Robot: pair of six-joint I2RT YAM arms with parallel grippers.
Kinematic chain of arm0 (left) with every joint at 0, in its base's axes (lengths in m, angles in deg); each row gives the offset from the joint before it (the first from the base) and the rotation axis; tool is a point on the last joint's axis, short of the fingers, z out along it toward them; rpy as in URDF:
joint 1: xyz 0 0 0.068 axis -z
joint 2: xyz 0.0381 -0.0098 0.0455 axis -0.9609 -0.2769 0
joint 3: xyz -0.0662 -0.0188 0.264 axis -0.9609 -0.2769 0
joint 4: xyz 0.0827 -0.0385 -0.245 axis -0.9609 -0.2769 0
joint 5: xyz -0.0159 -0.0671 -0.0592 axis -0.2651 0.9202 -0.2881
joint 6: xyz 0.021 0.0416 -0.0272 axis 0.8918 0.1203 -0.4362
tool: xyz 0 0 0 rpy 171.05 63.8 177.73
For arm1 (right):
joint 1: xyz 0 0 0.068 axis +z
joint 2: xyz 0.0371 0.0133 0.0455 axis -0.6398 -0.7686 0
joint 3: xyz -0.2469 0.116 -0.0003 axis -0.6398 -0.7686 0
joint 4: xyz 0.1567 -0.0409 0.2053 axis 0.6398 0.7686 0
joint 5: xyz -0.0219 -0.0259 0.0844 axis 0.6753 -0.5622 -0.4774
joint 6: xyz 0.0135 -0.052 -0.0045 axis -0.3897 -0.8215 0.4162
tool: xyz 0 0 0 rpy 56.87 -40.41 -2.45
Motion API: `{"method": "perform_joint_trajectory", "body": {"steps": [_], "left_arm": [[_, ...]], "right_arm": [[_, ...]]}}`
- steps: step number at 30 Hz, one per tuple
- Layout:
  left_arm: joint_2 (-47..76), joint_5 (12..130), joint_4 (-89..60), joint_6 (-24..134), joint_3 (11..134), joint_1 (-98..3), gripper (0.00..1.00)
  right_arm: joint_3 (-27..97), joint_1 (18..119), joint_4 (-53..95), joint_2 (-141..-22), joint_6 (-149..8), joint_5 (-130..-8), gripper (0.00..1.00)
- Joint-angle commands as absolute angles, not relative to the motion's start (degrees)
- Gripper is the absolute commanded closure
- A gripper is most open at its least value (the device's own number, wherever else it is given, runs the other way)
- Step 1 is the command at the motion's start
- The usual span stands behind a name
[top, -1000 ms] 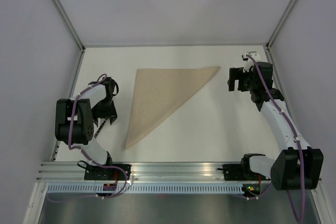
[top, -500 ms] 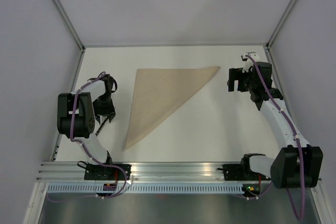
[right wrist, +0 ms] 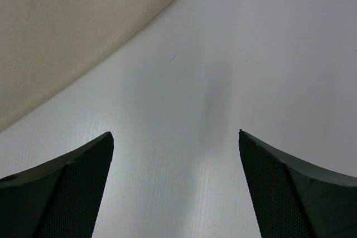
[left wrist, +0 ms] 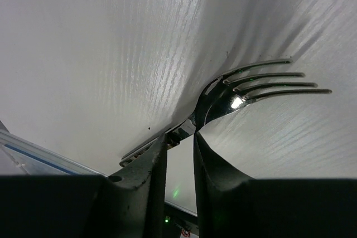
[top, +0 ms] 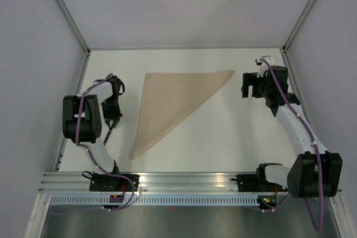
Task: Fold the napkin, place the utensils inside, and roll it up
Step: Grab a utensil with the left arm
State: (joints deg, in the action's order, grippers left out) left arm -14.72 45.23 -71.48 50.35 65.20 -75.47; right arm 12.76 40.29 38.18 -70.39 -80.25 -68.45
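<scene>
Utensils (top: 109,132) are needed next, so the left gripper (left wrist: 179,140) is closing around a fork's neck, low over the table (top: 223,137). To its right, the napkin (top: 173,101) is laid flat, folded into a triangle, ready to be filled. Past its right corner, the right gripper (right wrist: 175,135) is held wide open and empty, out of the way.

Left pincer (left wrist: 179,136) pinched narrow, right pincer (right wrist: 174,134) spread wide.
</scene>
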Motion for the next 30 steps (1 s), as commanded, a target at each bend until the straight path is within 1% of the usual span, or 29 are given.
{"method": "perform_joint_trajectory", "body": {"steps": [1, 11, 14, 16, 17, 21, 22, 24, 25, 26, 28, 30], "left_arm": [[-16.67, 48.92, -67.74, 52.18, 67.31, -75.68, 0.73], [-18.51, 50.25, -66.86, 53.33, 71.52, -75.60, 0.84], [-18.69, 50.51, -66.33, 53.24, 72.14, -75.68, 0.84], [-17.91, 50.51, -66.24, 53.33, 72.23, -75.60, 0.80], [-17.46, 50.33, -65.98, 53.50, 72.32, -75.68, 0.76], [-16.23, 49.28, -66.15, 53.76, 72.93, -75.60, 0.67], [-15.71, 49.10, -66.33, 53.76, 72.76, -75.68, 0.61], [-15.00, 47.88, -67.29, 53.59, 72.41, -75.77, 0.56], [-14.48, 47.61, -67.56, 53.50, 72.15, -75.69, 0.50], [-13.08, 47.52, -67.56, 53.50, 71.19, -75.77, 0.48], [-11.84, 47.43, -67.82, 53.15, 69.78, -76.38, 0.43], [-11.05, 47.78, -68.09, 53.15, 69.07, -77.00, 0.42]], "right_arm": [[13.41, 40.13, 37.74, -70.73, -80.74, -67.80, 0.02], [13.32, 40.13, 37.56, -71.34, -80.83, -67.27, 0.02], [13.41, 40.21, 37.65, -71.69, -80.92, -67.09, 0.02], [13.32, 40.13, 37.65, -71.70, -80.92, -66.83, 0.02], [13.41, 40.13, 37.56, -71.70, -80.92, -66.83, 0.02], [13.50, 40.13, 37.65, -71.96, -81.09, -66.57, 0.02], [13.41, 40.13, 37.56, -71.87, -81.09, -66.48, 0.02], [13.41, 40.13, 37.56, -71.87, -81.18, -66.48, 0.02], [13.23, 40.21, 37.65, -71.87, -81.18, -66.56, 0.02], [13.32, 40.13, 37.65, -71.87, -81.09, -66.57, 0.02], [13.50, 40.13, 37.56, -71.87, -81.09, -66.65, 0.02], [13.50, 40.13, 37.65, -71.78, -81.09, -66.74, 0.02]]}}
